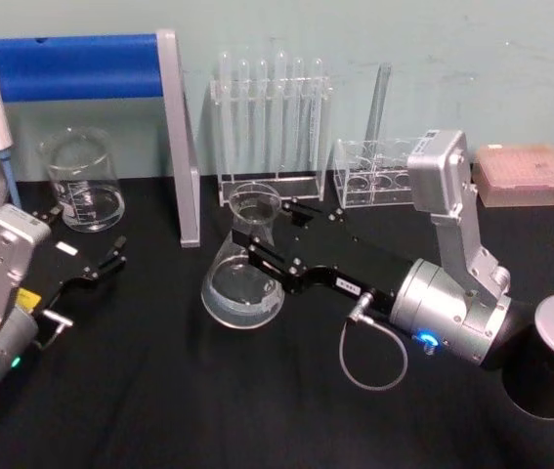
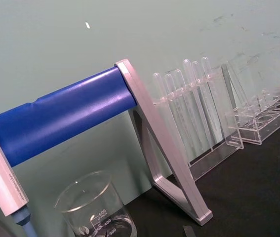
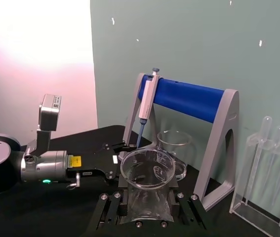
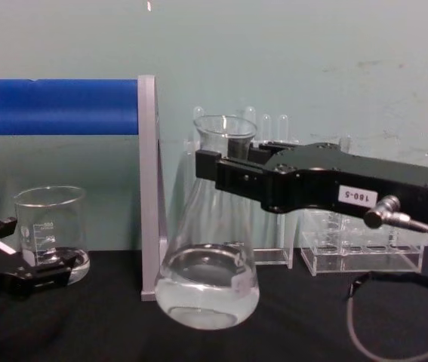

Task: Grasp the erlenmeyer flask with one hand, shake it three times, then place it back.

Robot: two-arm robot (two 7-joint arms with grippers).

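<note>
Chest view: my right end effector [image 4: 225, 164] clamps the upright erlenmeyer flask [image 4: 206, 260] by its neck; my left end effector [image 4: 23, 253] idles open, farther from the flask.

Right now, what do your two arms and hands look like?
Both are black, on silver-grey housings. The right hand has a white 180-5 label, a looping grey cable and a blue light; the left hand has a yellow label and green light.
</note>
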